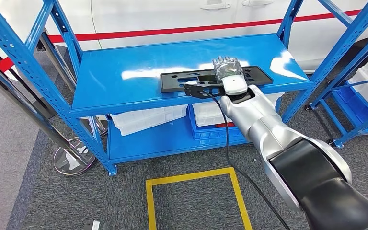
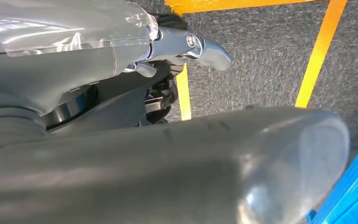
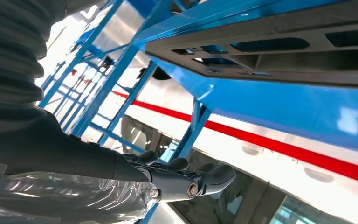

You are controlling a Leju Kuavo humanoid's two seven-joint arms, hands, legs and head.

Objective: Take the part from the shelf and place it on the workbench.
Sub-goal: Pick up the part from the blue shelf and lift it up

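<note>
- Head view: the part [image 1: 211, 79], a flat black perforated plate, lies on the upper deck of the blue shelf [image 1: 124, 72], near the front edge and toward its right end.
- Its long axis runs left to right, roughly parallel to the shelf's front edge.
- The right hand [image 1: 227, 67] is stretched forward above the middle-right of the plate. Whether it touches the plate cannot be told.
- Right wrist view: the right hand's fingers [image 3: 200, 179] are extended and apart from the part, which lies across the frame on the shelf deck. The hand holds nothing; judged open.
- Left wrist view: the left hand [image 2: 186, 49] hangs over grey carpet and yellow floor tape [image 2: 319, 56], fingers loosely extended, holding nothing.
- Judgement: the right hand is by far the nearer. The grasp turns on closing over the plate's near long edge.
- Containers: white plastic bins [image 1: 146, 119] sit on the lower deck, one in a blue crate [image 1: 215, 132]. Contents cannot be made out.
- The workbench is not identified.
</note>
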